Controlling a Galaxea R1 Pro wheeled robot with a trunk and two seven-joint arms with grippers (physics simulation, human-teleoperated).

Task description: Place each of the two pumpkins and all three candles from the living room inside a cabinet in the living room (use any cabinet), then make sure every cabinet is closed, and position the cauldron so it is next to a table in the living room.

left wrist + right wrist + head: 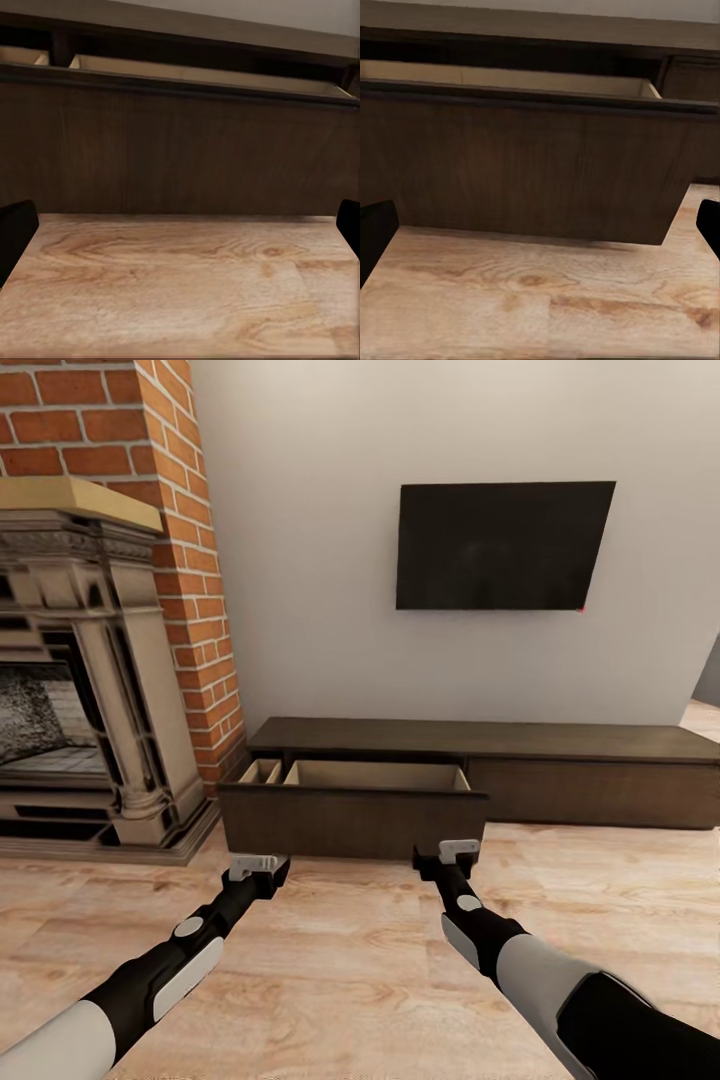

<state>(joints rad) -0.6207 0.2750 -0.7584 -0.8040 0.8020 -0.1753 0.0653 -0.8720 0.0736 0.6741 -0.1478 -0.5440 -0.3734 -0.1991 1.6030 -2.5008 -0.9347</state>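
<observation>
Evenly and softly lit, no single source evident; faint shadow under the cabinet (600, 760) drawer front. No glare. Slightly soft, compressed renders; straight lines leaned toward head-view edges; both wrist views blurrier, dimmer

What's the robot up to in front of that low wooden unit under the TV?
It faces the long dark cabinet, whose left drawer is pulled out, showing a pale wood interior. Both arms reach toward the drawer front: the left gripper and right gripper hang open just short of it, holding nothing. A brick fireplace stands to the left.
</observation>
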